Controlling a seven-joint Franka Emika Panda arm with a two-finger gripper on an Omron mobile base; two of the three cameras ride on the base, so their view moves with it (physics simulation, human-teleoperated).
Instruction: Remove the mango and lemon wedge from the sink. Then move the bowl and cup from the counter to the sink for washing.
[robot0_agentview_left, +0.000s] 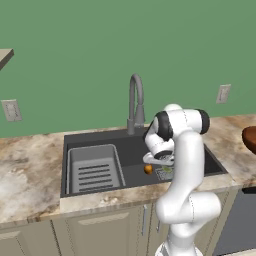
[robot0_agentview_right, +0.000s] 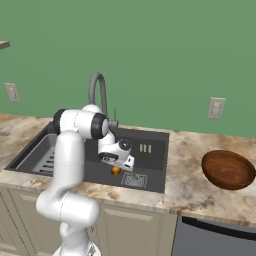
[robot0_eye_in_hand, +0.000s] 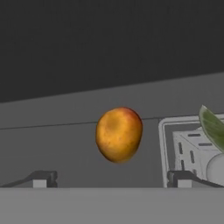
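Observation:
The mango (robot0_eye_in_hand: 119, 134), an orange-brown fruit, lies on the floor of the dark sink (robot0_agentview_left: 100, 140), also seen as the mango (robot0_agentview_left: 148, 169) (robot0_agentview_right: 116, 170). My gripper (robot0_eye_in_hand: 111, 180) hangs open just above it, the fruit between the lines of its two fingertips, nothing held. The lemon wedge (robot0_eye_in_hand: 213, 127), a greenish sliver, rests on the drain grid to the mango's right, seen too as the lemon wedge (robot0_agentview_right: 135, 176). The reddish-brown bowl (robot0_agentview_right: 229, 169) (robot0_agentview_left: 250, 137) sits on the counter (robot0_agentview_right: 190, 150) right of the sink. The cup is out of view.
A grey gooseneck faucet (robot0_agentview_left: 136, 100) (robot0_agentview_right: 98, 92) rises behind the sink, close to my hand. A lighter slotted tray insert (robot0_agentview_left: 95, 167) fills the basin's left half. Wall outlets (robot0_agentview_right: 216, 107) (robot0_agentview_left: 11, 110) sit on the green wall. Marbled counter stretches left of the sink (robot0_agentview_left: 30, 170).

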